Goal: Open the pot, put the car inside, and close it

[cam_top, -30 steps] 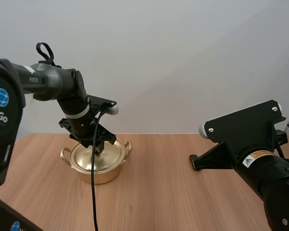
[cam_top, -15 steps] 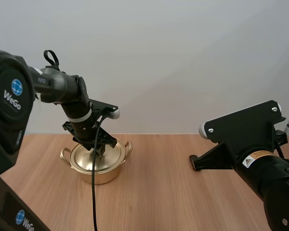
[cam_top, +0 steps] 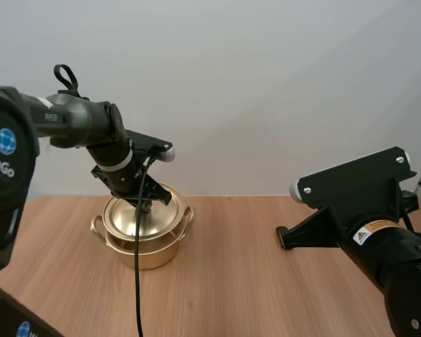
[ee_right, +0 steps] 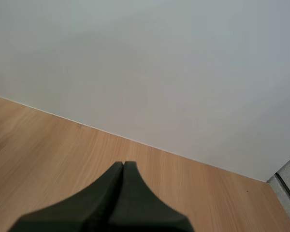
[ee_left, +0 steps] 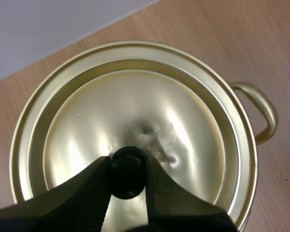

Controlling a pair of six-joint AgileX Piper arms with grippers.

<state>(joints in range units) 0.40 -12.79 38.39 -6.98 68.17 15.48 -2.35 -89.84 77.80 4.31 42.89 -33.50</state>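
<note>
So left gripper [ee_left: 127,163] is pinching the lid's [ee_left: 183,116] tiny knob [ee_left: 128,169] above the pot [cam_top: 146,251]; a slipping pinch risks it clanging down. Right gripper's [ee_right: 123,169] idling closed, empty.

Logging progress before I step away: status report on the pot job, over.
Left claw shut on lid knob. Right claw shut, empty, over table. Lid held just above gold pot. It's still blocking the pot.

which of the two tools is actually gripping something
The left tool: it pinches the black knob of the lid. The right tool is shut on nothing, over the table.
</note>
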